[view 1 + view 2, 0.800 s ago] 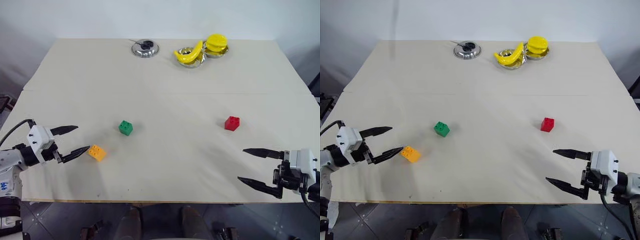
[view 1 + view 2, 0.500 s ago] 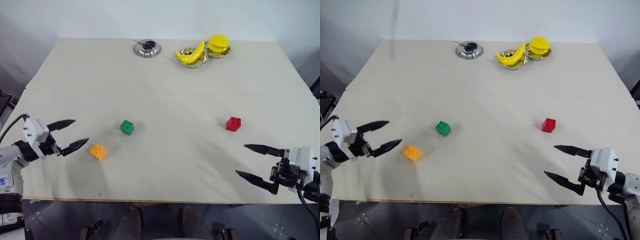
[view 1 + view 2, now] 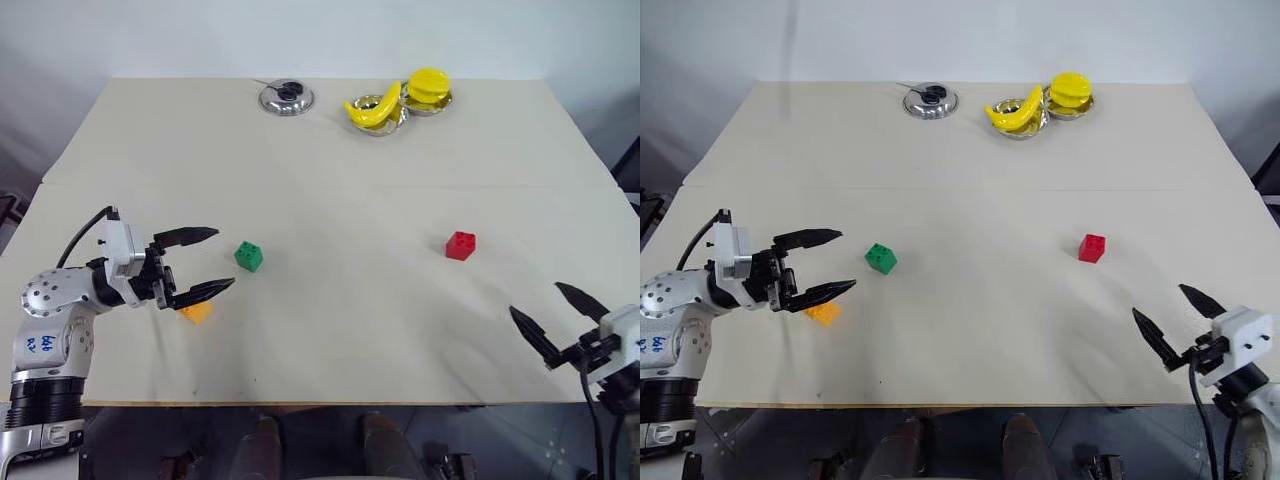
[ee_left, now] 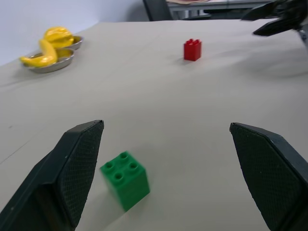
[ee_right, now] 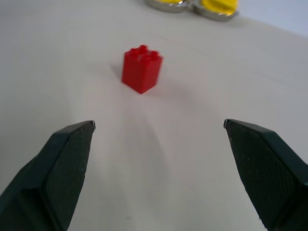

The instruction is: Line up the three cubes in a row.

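Head views: left tool (image 3: 193, 262), fingers spread wide and empty, hangs level with the green cube (image 3: 249, 256) just beyond its tips and the orange-yellow cube (image 3: 197, 312) under its lower finger; a blind descent could knock either cube out of line.

Left wrist view: the green cube lies nearer one finger (image 4: 79, 166), so closing may push it sideways.

Right wrist view: right tool (image 5: 159, 163), equally wide and empty, faces the red cube (image 5: 141, 69), ahead and off-centre, risking a miss.

Green cube (image 3: 249, 256) left of centre, orange-yellow cube (image 3: 197, 312) lower left of it, red cube (image 3: 461, 245) right of centre; all studs-up, not lined up.
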Robot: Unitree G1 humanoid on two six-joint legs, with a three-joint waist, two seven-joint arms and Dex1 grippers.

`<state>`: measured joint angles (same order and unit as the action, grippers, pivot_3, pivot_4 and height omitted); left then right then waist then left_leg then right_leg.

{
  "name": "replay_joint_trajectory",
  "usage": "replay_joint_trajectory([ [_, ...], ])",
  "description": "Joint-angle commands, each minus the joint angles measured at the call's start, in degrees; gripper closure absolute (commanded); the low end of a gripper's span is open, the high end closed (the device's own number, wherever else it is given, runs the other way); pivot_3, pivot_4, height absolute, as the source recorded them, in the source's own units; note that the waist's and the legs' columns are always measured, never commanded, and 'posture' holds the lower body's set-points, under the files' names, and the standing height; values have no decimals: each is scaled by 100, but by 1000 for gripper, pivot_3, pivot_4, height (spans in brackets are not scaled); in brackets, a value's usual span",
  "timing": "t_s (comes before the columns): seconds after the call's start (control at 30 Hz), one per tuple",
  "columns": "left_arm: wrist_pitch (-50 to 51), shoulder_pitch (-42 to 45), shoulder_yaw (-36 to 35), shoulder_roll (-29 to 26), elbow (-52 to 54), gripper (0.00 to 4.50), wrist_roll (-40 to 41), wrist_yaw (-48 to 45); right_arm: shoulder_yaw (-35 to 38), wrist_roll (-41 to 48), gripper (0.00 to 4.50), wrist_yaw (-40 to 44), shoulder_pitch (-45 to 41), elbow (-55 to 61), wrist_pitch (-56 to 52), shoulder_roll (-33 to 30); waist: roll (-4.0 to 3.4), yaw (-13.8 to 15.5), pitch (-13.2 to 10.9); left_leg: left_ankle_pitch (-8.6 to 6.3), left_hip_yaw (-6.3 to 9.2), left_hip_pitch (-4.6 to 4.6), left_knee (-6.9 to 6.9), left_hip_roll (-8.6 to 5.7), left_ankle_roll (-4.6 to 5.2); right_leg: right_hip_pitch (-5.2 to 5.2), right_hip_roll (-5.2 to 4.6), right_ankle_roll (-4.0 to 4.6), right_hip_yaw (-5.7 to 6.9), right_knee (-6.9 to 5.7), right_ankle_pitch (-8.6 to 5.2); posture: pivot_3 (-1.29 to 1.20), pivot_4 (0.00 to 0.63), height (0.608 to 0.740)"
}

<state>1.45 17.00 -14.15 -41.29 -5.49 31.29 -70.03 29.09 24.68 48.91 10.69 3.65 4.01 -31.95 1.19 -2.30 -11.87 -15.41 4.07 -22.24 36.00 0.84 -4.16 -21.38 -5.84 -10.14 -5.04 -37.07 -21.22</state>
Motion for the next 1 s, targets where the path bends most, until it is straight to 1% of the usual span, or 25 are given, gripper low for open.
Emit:
replay_joint_trajectory([
  [0.03,177,67,-4,-23,178,38,152,-58,-365,-75,0,231,-626,-189,-404,-596,-2,-14,-1,0,0,0,3,0,0,0,0,0,0,-2,0,0,150,740],
  [0.1,222,60,37,-17,269,38,181,-120,-625,-156,0,515,-1181,-714,-604,-983,-3,-3,-2,0,1,0,5,-1,0,1,0,0,-1,-2,0,0,150,740],
  [0.17,306,60,80,-18,328,38,210,-186,-812,-225,0,720,-1574,-1167,-623,-1209,-3,10,-2,0,2,0,5,0,0,0,0,0,1,-1,0,0,150,740],
  [0.2,311,63,97,-5,382,38,220,-206,-1017,-282,0,1055,-1891,-1523,-581,-1366,-3,26,-2,0,2,0,4,0,0,0,0,0,1,1,0,0,150,740],
  [0.3,262,60,151,21,553,38,228,-302,-1582,-625,0,1661,-2856,-2552,-427,-1668,-3,44,-2,1,0,-5,8,2,-2,0,3,1,1,7,0,0,150,740],
  [0.47,483,-85,201,36,943,38,314,-290,-2283,-1095,0,2390,-4266,-4074,-158,-1684,-5,29,-3,6,-2,-5,11,4,-10,-3,3,1,0,6,0,0,150,740],
  [0.53,539,-149,227,49,1090,38,331,-265,-2494,-1378,0,2462,-4752,-4733,222,-1616,-5,21,-3,6,-2,-5,9,5,-11,-3,3,1,0,7,0,0,150,740],
  [0.6,570,-205,237,49,1166,38,340,-246,-2618,-1569,0,2432,-5235,-5355,384,-1510,-5,8,-3,7,-5,-7,9,4,-12,-5,3,1,0,9,0,0,150,740],
  [0.73,580,-306,189,25,1218,38,346,-262,-2771,-1769,0,2744,-5807,-6160,732,-1349,-5,-27,-3,8,-4,-7,9,5,-14,-5,3,1,0,8,0,0,150,740],
  [0.83,620,-369,143,-21,1281,0,354,-249,-2840,-1864,659,3011,-6075,-6528,867,-1263,-5,-76,-3,8,-5,-8,9,5,-14,-5,3,1,0,9,0,0,150,740],
  [0.9,629,-392,100,-60,1297,0,347,-232,-2910,-1985,1254,3106,-6189,-6711,1048,-1250,-6,-89,-4,8,-4,-8,8,5,-15,-5,3,1,0,9,0,0,150,740],
  [1.0,643,-407,61,-89,1315,0,355,-200,-2900,-2049,2316,3242,-6315,-6895,1163,-1217,-7,-108,-4,8,-4,-8,8,5,-15,-6,3,1,0,8,0,0,150,740],
])
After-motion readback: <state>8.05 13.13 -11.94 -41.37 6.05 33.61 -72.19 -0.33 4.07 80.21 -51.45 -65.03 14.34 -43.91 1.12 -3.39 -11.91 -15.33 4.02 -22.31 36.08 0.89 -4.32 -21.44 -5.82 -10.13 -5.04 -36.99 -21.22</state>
